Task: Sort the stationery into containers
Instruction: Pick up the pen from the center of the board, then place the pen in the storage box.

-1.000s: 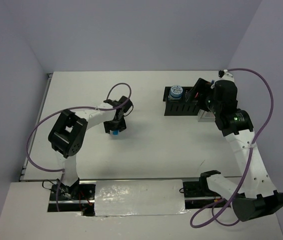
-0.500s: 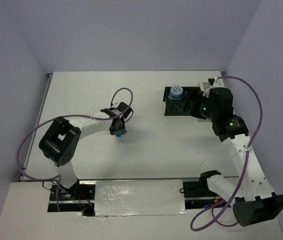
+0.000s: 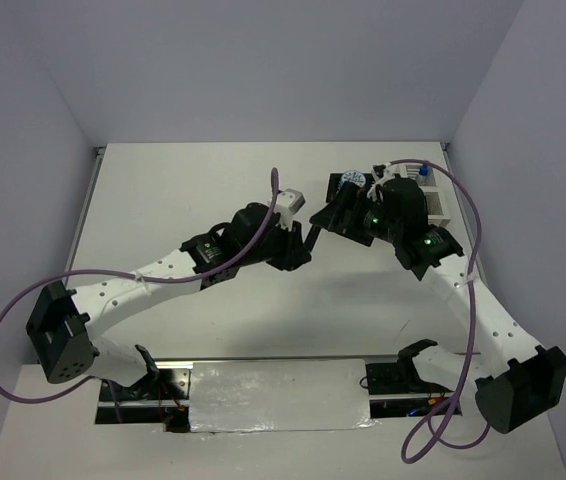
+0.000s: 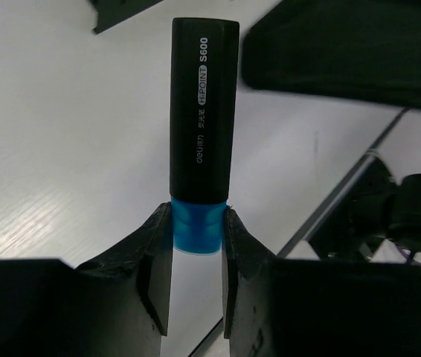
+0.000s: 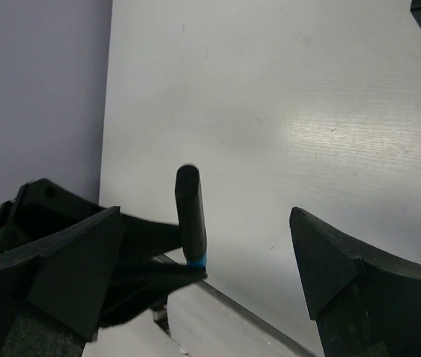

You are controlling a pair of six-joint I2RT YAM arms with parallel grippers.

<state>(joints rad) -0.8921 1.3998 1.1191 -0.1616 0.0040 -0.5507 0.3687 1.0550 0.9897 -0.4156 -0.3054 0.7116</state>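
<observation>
While the left claw [image 4: 197,223] is clamping a dark marker [image 4: 203,111] by its blue cap, the right claw [image 5: 207,216] is gaping wide. It is holding nothing, hovering at the marker's 2 o'clock.

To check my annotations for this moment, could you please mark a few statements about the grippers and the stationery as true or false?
1. The left gripper is shut on a marker with a blue cap. True.
2. The right gripper is shut on that marker as well. False: it is open and holds nothing.
3. A tape roll sits in the black organiser. True.
4. The marker lies inside the black organiser. False: it is held outside it, in the left gripper.
5. The marker is gripped at its blue cap end. True.
</observation>
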